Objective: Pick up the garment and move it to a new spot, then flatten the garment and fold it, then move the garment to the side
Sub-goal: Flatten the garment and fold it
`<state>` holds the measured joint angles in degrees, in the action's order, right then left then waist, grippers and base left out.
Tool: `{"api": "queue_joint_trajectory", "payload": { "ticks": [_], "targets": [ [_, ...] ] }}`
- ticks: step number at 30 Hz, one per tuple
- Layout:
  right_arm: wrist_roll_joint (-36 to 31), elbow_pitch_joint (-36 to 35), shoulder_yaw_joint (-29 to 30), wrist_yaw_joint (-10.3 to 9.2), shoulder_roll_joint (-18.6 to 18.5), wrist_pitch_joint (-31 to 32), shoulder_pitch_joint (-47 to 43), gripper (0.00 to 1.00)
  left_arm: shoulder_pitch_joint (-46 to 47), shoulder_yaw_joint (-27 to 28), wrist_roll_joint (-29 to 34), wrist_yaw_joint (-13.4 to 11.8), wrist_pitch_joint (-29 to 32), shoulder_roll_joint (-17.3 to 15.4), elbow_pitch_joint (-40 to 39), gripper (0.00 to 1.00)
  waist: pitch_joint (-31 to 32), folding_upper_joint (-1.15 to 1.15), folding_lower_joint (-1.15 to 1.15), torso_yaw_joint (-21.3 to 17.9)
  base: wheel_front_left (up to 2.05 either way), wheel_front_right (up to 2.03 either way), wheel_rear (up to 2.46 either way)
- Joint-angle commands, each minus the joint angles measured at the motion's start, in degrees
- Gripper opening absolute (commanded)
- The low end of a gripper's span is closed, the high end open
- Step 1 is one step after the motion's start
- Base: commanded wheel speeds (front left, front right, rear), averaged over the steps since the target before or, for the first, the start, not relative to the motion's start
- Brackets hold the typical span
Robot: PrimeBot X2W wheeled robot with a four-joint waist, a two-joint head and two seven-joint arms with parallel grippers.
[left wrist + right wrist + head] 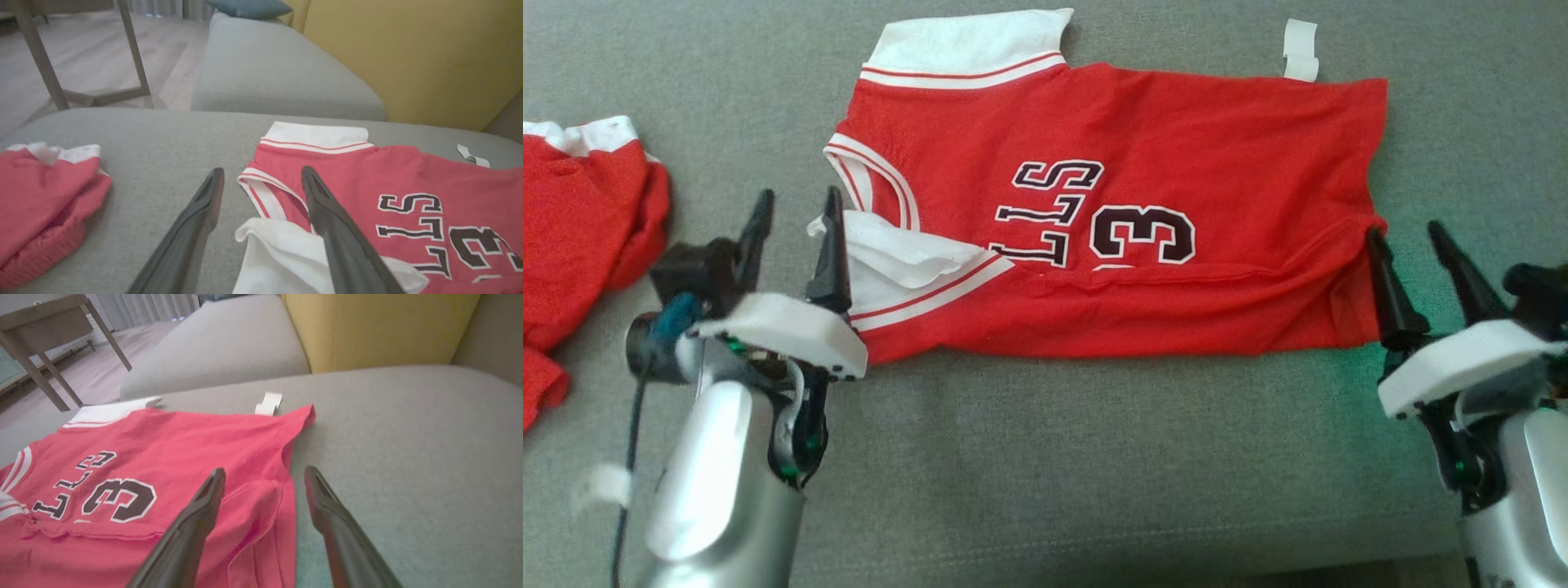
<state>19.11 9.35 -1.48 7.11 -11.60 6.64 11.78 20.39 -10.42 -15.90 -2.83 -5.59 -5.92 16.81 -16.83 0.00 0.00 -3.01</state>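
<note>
The garment point(1111, 212), a red jersey with white trim, lies spread on the grey sofa seat point(1045, 474) between the 2 arms, its near edge apparently already turned over once. The left fingers point(832, 245) are parted and hold nothing. A loose white flap point(269, 253) at the neck end lies between them. The right fingers point(1387, 282) are also spread apart and empty, and the near hem corner point(265, 506) sits by the left one.

The step in hand looks like the fold. To do it well, each pair should probably go low enough to catch every layer at its end, not just the top 1, and close before either arm lifts. The 2 ends should rise and travel together, so the cloth stays taut and the edge lands straight. The white flap could slip free and bunch, so the left pinch needs to take in red cloth too.

The garment lies loose on the seat, not inside any container. A second red garment point(580, 220) lies crumpled to the left of the left fingers.
</note>
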Motion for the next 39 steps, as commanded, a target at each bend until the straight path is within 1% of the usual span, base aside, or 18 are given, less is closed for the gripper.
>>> {"api": "queue_joint_trajectory", "payload": {
  "ticks": [1, 4, 6, 9, 14, 18, 29, 34, 39],
  "targets": [
    [-0.9, -2.4, -0.7, 0.37, -0.5, -1.5, -0.8, 1.00, 0.2, 1.5, 0.9, -0.7, -1.5, -0.8, -2.4, 1.00, 0.1, 0.00, 0.00, 0.1, 0.00, 0.00, 0.00],
    [-4.1, -4.6, 0.2, 0.37, 0.2, -6.6, -2.7, 1.00, -2.0, 1.3, 3.2, -2.8, -6.2, -0.8, -4.5, 1.00, 0.6, 0.00, 0.00, 0.4, 0.00, 0.00, 0.00],
    [-5.9, -6.3, 0.6, 0.37, 0.8, -9.4, -4.2, 1.00, -3.6, 1.1, 4.5, -3.9, -7.7, -0.8, -6.3, 1.00, 1.0, 0.00, 0.00, 0.5, 0.00, 0.00, 0.00],
    [-8.0, -8.5, 1.2, 0.37, 2.0, -11.7, -6.6, 1.00, -6.6, 1.0, 6.0, -5.3, -8.8, -0.8, -9.5, 1.00, 1.8, 0.00, 0.00, 0.4, 0.00, 0.00, 0.00],
    [-10.0, -11.4, 1.3, 0.37, 4.1, -12.2, -10.5, 1.00, -12.0, 0.8, 7.4, -6.8, -9.3, -0.6, -13.6, 1.00, 3.0, 0.00, 0.00, 0.0, 0.00, 0.00, 0.00],
    [-10.4, -13.0, 0.2, 0.37, 5.0, -11.6, -12.7, 1.00, -14.9, 1.2, 7.1, -7.5, -9.4, -0.3, -14.7, 1.00, 3.7, 0.00, 0.00, -0.1, 0.00, 0.00, 0.00],
    [-10.4, -14.6, -0.7, 0.37, 5.6, -9.6, -13.7, 1.00, -16.2, 1.3, 6.9, -7.2, -9.4, 0.0, -13.9, 1.00, 4.0, 0.00, 0.00, -0.3, 0.00, 0.00, 0.00],
    [-9.9, -13.5, -0.5, 0.37, 5.6, -8.4, -13.8, 1.00, -16.0, 0.5, 5.8, -5.9, -8.6, 0.0, -11.1, 1.00, 3.4, 0.00, 0.00, -0.5, 0.00, 0.00, 0.00],
    [-9.7, -10.0, 0.1, 0.37, 4.9, -5.5, -13.2, 1.00, -15.5, 0.3, 3.8, -4.7, -6.3, 0.1, -7.1, 1.00, 2.0, 0.00, 0.00, -0.5, 0.00, 0.00, 0.00]
  ]
}}
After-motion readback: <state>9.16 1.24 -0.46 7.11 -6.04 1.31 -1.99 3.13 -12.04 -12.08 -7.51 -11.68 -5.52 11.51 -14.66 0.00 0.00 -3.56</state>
